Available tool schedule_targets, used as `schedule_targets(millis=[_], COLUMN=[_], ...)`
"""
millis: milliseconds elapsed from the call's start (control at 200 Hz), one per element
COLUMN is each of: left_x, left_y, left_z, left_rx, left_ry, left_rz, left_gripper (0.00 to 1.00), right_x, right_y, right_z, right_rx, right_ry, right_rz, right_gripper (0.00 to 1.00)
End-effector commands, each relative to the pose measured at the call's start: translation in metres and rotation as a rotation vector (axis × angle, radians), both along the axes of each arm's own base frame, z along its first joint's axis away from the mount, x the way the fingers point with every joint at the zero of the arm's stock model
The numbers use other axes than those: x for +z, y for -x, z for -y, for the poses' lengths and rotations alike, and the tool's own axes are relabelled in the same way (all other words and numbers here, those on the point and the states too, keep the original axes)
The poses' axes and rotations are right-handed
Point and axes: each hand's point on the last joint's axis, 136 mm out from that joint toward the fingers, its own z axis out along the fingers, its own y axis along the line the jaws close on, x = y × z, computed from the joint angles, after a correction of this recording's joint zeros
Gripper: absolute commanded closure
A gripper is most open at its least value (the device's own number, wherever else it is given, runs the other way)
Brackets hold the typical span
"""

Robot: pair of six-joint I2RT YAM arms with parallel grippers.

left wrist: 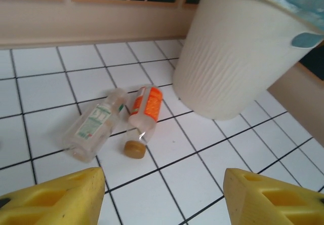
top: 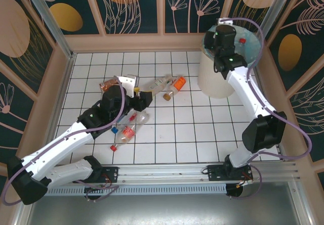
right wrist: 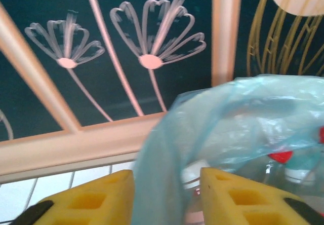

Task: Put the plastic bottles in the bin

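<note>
Bright, even light falls from above in the top view, leaving only soft, pale shadows and no harsh glare on the white gridded table (top: 202, 134). In the left wrist view the tall cream-white ribbed bin (left wrist: 228, 63) at upper right is sharp but leans, bent by the wide lens. The right wrist view is soft throughout, with the light blue-green plastic bag (right wrist: 228, 118) at lower right out of focus.

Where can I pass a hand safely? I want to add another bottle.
Free: the tiles between the bin and the right arm's base, and the back-left corner. Crowded: mid-left, bottles around the left gripper.
</note>
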Motion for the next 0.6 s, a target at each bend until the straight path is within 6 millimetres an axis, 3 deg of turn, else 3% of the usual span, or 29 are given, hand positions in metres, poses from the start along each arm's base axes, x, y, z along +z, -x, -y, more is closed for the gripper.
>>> schedule_targets(millis=[0, 60, 135, 210, 270, 380, 490, 596], left_x=[-0.006, -0.007, -0.010, -0.014, -0.020, -0.033, -0.044, -0.060], left_y=[-0.003, -0.005, -0.004, -0.002, -0.004, -0.017, -0.026, -0.034], left_z=[-0.017, -0.025, -0.039, -0.057, -0.077, -0.118, -0.159, -0.187], left_rx=[0.109, 0.163, 0.232, 0.300, 0.367, 0.451, 0.535, 0.581], left_ry=[-0.022, -0.011, 0.007, 0.002, -0.016, 0.011, 0.042, 0.082], left_rz=[-0.056, -0.071, -0.088, -0.088, -0.088, -0.128, -0.147, -0.184], left_gripper=[0.35, 0.35, 0.35, 0.35, 0.37, 0.38, 0.38, 0.38], right_x=[0.078, 0.085, 0.073, 0.040, 0.008, -0.037, -0.054, -0.066], right_y=[0.045, 0.069, 0.114, 0.159, 0.194, 0.235, 0.264, 0.303], right_z=[-0.028, -0.064, -0.135, -0.187, -0.218, -0.244, -0.256, -0.274], right_rx=[0.038, 0.145, 0.415, 0.619, 0.751, 0.811, 0.849, 0.996], right_ry=[0.042, 0.103, 0.230, 0.371, 0.501, 0.664, 0.659, 0.589], right_rz=[0.176, 0.233, 0.305, 0.347, 0.357, 0.367, 0.392, 0.439], right_gripper=[0.54, 0.52, 0.52, 0.53, 0.52, 0.53, 0.53, 0.54])
